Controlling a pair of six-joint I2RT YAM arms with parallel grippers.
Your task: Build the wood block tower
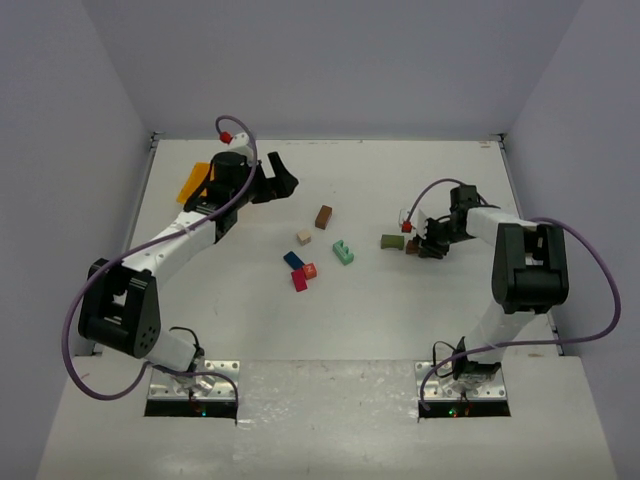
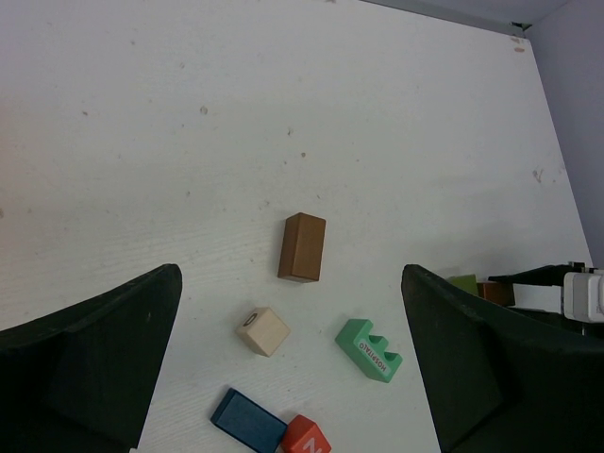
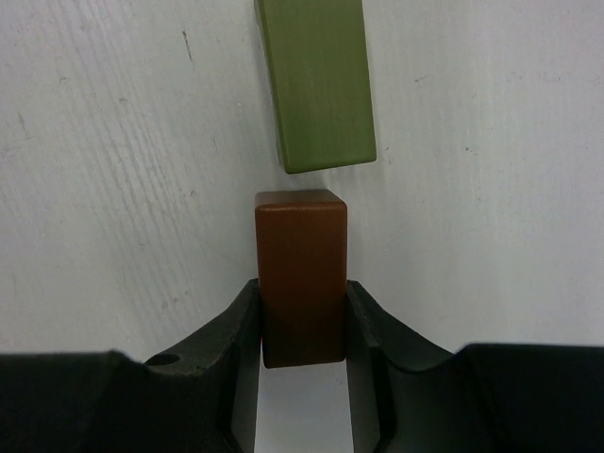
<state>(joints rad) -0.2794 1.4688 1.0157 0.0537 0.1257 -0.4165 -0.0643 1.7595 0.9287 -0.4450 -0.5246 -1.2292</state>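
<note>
Right wrist view: the right gripper [image 3: 302,289], jaws partly closed, pinches a reddish-brown block [image 3: 300,250], with an olive block [image 3: 317,85] just beyond its far end. The left gripper [image 2: 291,276] gapes wide and empty, a brown block [image 2: 302,247] ahead between its jaws.

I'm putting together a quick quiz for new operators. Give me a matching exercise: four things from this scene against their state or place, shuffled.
Things:
1. left gripper
2. right gripper
3. olive block
4. teal block

States or places:
A. shut on a reddish-brown block
B. notched, lying near the tan block
C. open, holding nothing
D. lying just ahead of the held block

Pairs: 1-C, 2-A, 3-D, 4-B
</note>
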